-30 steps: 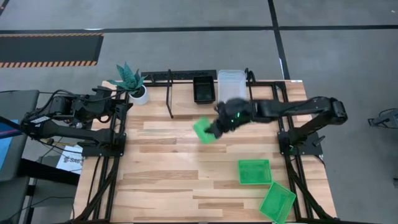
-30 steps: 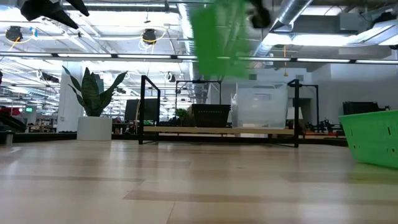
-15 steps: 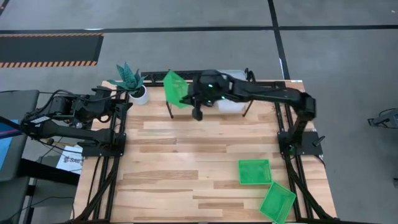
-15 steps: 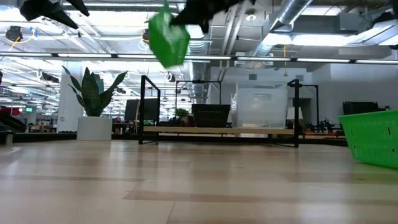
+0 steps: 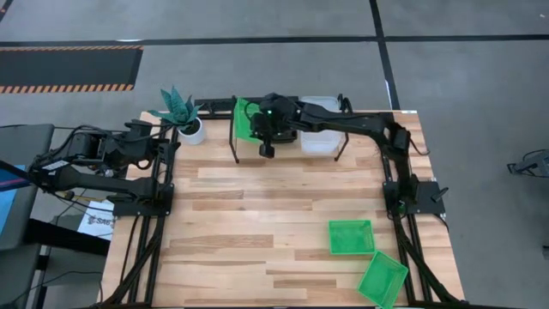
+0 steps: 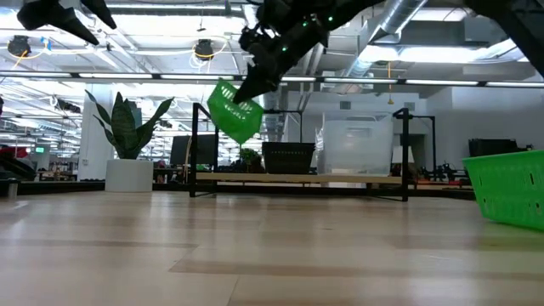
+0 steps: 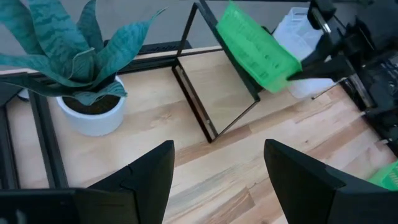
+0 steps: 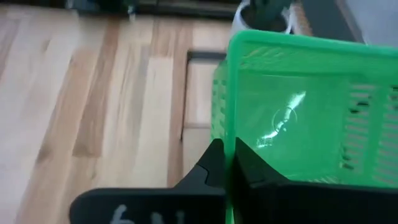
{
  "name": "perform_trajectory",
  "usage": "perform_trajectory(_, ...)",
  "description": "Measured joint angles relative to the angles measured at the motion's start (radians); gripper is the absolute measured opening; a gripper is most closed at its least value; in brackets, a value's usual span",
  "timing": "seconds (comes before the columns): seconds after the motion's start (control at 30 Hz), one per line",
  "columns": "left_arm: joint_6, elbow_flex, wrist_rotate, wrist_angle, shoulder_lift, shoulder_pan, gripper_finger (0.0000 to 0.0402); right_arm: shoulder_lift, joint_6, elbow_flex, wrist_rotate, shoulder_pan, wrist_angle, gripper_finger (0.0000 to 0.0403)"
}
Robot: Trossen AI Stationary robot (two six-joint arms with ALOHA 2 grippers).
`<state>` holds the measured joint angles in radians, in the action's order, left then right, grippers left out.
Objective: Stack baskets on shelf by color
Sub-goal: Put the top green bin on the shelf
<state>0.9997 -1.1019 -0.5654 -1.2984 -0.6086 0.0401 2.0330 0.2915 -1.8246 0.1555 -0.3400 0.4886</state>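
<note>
A wooden tabletop (image 5: 257,223) was seen from above, with a robot arm mounted at each side. Near the front right corner, two green baskets lay side by side: one (image 5: 352,237) flat and square to the edges, the other (image 5: 383,279) closer to the corner and turned at an angle. The middle of the tabletop carried nothing. At the left edge the left tool (image 7: 214,177) waited, its fingers spread apart and holding nothing. Farther back, along the rear edge, stood the shelf (image 5: 249,146), a low rack with a pale wooden board and thin black hoops. The right tool (image 5: 260,127) reached across to it, fingers clamped together on the rim of a third green basket (image 5: 246,118), which hung tilted steeply on edge in the air above the left part of the board, not yet resting on it. Beside it on the board sat a black basket (image 6: 288,157), and beyond that, towards the right end, a clear basket (image 5: 321,129); how many were stacked in each could not be told. A potted plant (image 5: 183,115) stood at the rear left corner. The step appeared to be placing the first green basket. The next move would likely call for levelling it, lowering it onto the bare left part of the board, and then releasing.
</note>
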Motion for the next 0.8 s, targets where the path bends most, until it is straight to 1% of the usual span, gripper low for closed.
perform_trajectory(0.27,0.008,0.000,-0.024,0.000,0.000,0.000,0.0236,0.031,0.009,0.000,-0.009,-0.016,0.008,0.0008)
perform_trajectory(0.3,0.008,0.000,-0.024,0.000,0.000,0.000,0.0236,0.043,0.011,-0.002,-0.017,-0.016,-0.004,0.0008)
perform_trajectory(0.37,0.008,0.000,-0.025,0.000,0.000,0.000,0.0236,0.055,0.015,0.003,-0.041,-0.016,0.032,0.0009)
perform_trajectory(0.43,0.009,0.000,-0.026,0.001,0.000,0.000,0.0236,0.074,0.023,0.001,-0.061,-0.016,0.011,0.0012)
perform_trajectory(0.53,0.009,0.000,-0.026,0.001,0.000,0.000,0.0236,0.085,0.026,0.003,-0.063,-0.015,0.039,0.0017)
perform_trajectory(0.6,0.010,0.000,-0.026,0.001,0.000,0.000,0.0236,0.086,0.030,0.003,-0.066,-0.015,0.026,0.0020)
perform_trajectory(0.8,0.011,0.000,-0.026,0.002,0.000,0.000,0.0236,0.083,0.027,0.002,-0.141,-0.014,-0.020,0.0036)
